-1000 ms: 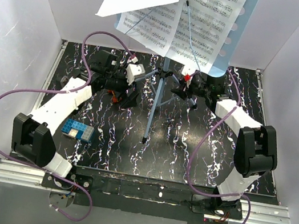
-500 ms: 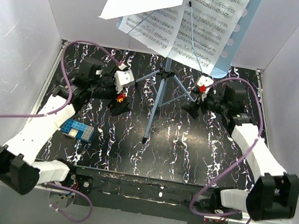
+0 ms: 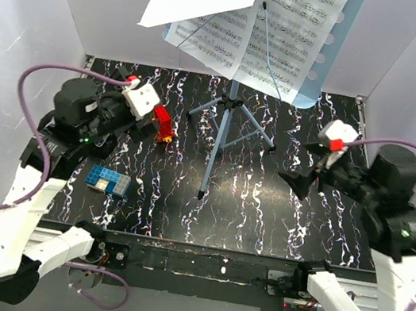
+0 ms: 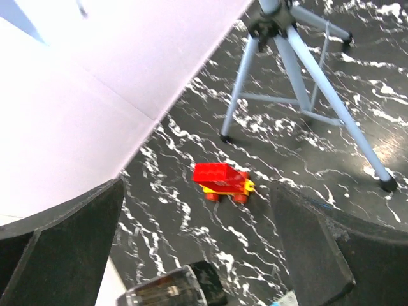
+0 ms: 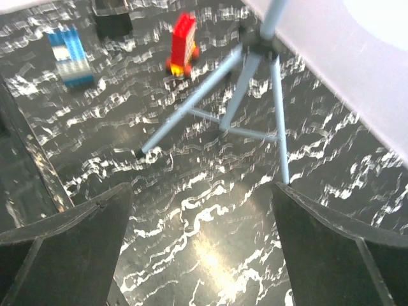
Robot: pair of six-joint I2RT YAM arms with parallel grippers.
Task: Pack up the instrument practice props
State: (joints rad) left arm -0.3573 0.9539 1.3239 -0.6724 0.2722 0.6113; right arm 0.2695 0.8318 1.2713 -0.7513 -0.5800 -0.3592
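Light-blue metal, the music stand (image 3: pixel 213 152) is upright on its tripod legs on the black marbled table (image 3: pixel 262 213), between my two arms and touched by neither. Its perforated desk plate (image 3: pixel 326 59) carries the white sheet-music pages (image 3: pixel 282 32), and one page (image 3: pixel 194 4) bends out sideways past the plate's edge. My left gripper (image 4: pixel 196 191) is spread wide with nothing between its fingers (image 4: pixel 70 236). Through the wrist camera a small red and yellow toy block car (image 4: pixel 220 180) sits on the table ahead of the gap, a little toward the finger on the view's right, and apart from both. Beyond the car, on that same side, the stand's legs fan out from their hub. My right gripper (image 5: pixel 199 191) is also wide apart and empty. Ahead of its fingers (image 5: pixel 319 255) the tripod fills the gap: one foot lies nearer the finger on the view's left, another just past the tip of the other finger. Farther out, toward the left-of-view finger, I see the red car and a blue and white block (image 5: pixel 70 57) lying well apart from the stand.
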